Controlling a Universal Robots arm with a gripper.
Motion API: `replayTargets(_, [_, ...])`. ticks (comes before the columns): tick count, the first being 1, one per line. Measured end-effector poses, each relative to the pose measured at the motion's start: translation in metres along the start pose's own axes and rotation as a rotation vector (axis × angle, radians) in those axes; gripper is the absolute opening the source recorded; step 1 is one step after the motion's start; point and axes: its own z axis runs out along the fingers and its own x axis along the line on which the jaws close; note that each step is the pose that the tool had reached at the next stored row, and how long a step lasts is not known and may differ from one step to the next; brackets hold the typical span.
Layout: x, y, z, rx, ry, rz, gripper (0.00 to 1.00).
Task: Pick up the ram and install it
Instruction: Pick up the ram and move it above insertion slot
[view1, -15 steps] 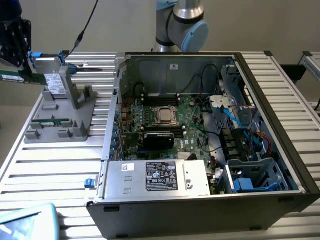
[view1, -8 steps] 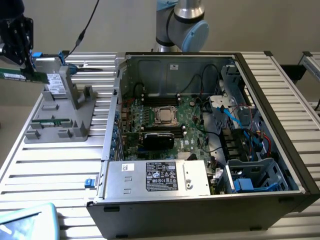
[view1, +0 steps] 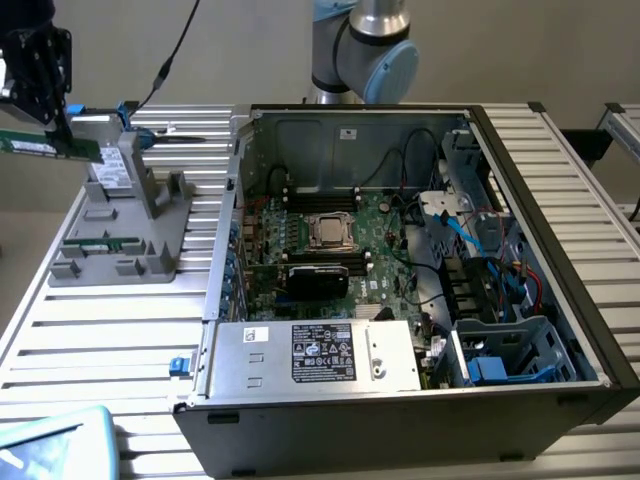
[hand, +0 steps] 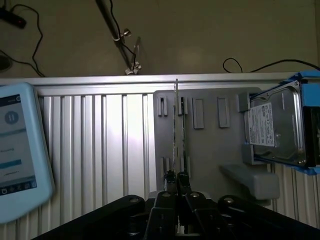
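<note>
The ram (view1: 35, 146), a thin green stick, hangs level above the table at the exterior view's far left. My gripper (view1: 62, 138) is shut on it near its middle, above the grey holder block (view1: 135, 265). In the wrist view the ram (hand: 175, 125) shows edge-on as a thin line running away from the gripper (hand: 176, 176), over the holder block (hand: 210, 150). The open computer case (view1: 560, 290) lies to the exterior view's right, with the CPU socket (view1: 328, 230) and dark memory slots (view1: 320, 201) on its motherboard.
A grey drive (view1: 110, 170) with blue tabs stands in the holder; it is also in the wrist view as the drive (hand: 275, 125). Another green strip (view1: 100, 242) lies in the holder. A tablet (view1: 50, 445) rests at the table's near corner. The power supply (view1: 315, 355) fills the case's front.
</note>
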Motion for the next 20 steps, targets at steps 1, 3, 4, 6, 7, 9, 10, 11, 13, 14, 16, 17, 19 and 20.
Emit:
replayTargets(1, [0.0, -0.0019, -0.0012, -0.001, 0.0001, 0.0, 0.13])
replayTargets(3, [0.0, -0.0062, -0.0038, -0.0031, 0.0002, 0.0, 0.13])
replayTargets(4, [0.0, -0.0086, -0.0052, -0.0042, 0.0002, 0.0, 0.13])
replayTargets(6, [-0.001, -0.0138, -0.0082, -0.0069, 0.0003, 0.0, 0.13])
replayTargets(7, [-0.001, -0.0164, -0.0097, -0.0082, 0.0003, 0.0, 0.13])
replayTargets(9, [-0.001, -0.0216, -0.0129, -0.0111, 0.0005, 0.0, 0.13])
replayTargets(10, [-0.001, -0.0243, -0.0145, -0.0124, 0.0005, 0.0, 0.13])
replayTargets(11, [-0.001, -0.0266, -0.016, -0.0139, 0.0006, 0.0, 0.13])
replayTargets(13, [-0.001, -0.031, -0.0186, -0.0164, 0.0007, 0.0, 0.13])
replayTargets(14, [-0.002, -0.0332, -0.0199, -0.0178, 0.0007, 0.0, 0.13])
replayTargets(16, [-0.002, -0.0373, -0.0222, -0.0205, 0.0008, 0.0, 0.13])
replayTargets(17, [-0.002, -0.0395, -0.0235, -0.0218, 0.0008, 0.0, 0.13])
replayTargets(19, [-0.002, -0.0434, -0.0257, -0.0246, 0.0009, 0.0, 0.13])
replayTargets(20, [-0.002, -0.0452, -0.0268, -0.0258, 0.0009, 0.0, 0.13])
